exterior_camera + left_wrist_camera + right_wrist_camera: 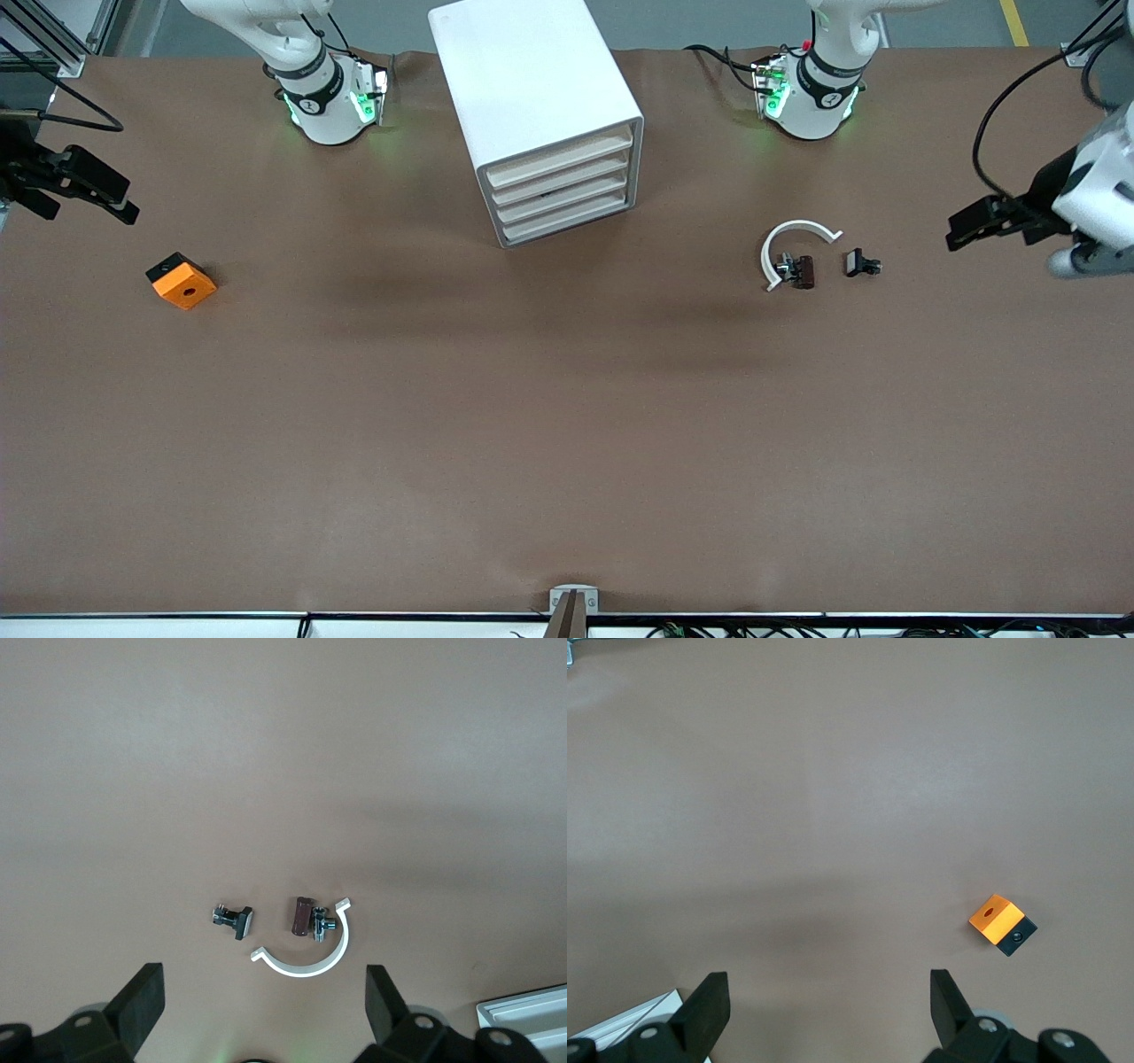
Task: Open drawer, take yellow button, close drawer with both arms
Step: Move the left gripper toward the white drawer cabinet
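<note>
All four drawers [560, 182] sit flush in the cabinet [532, 97], which stands between the two arm bases, angled, its fronts facing the camera and turned a little toward the left arm's end. No button in sight, so I take it to be inside a drawer; which one I can't tell. Nothing is started yet. My left gripper [970, 223] hangs over the left arm's end of the table, jaws spread wide, with the white arc [795, 251] and two clips [861, 263] below it on the cabinet's side. My right gripper [97, 197] is over the other end, jaws equally apart, orange block [182, 281] just nearer the camera. For the pull I'd square the fingers to that skewed front first, catch the lip, then draw straight along the cabinet's axis. I'd keep the other arm ready to brace the box against sliding.
</note>
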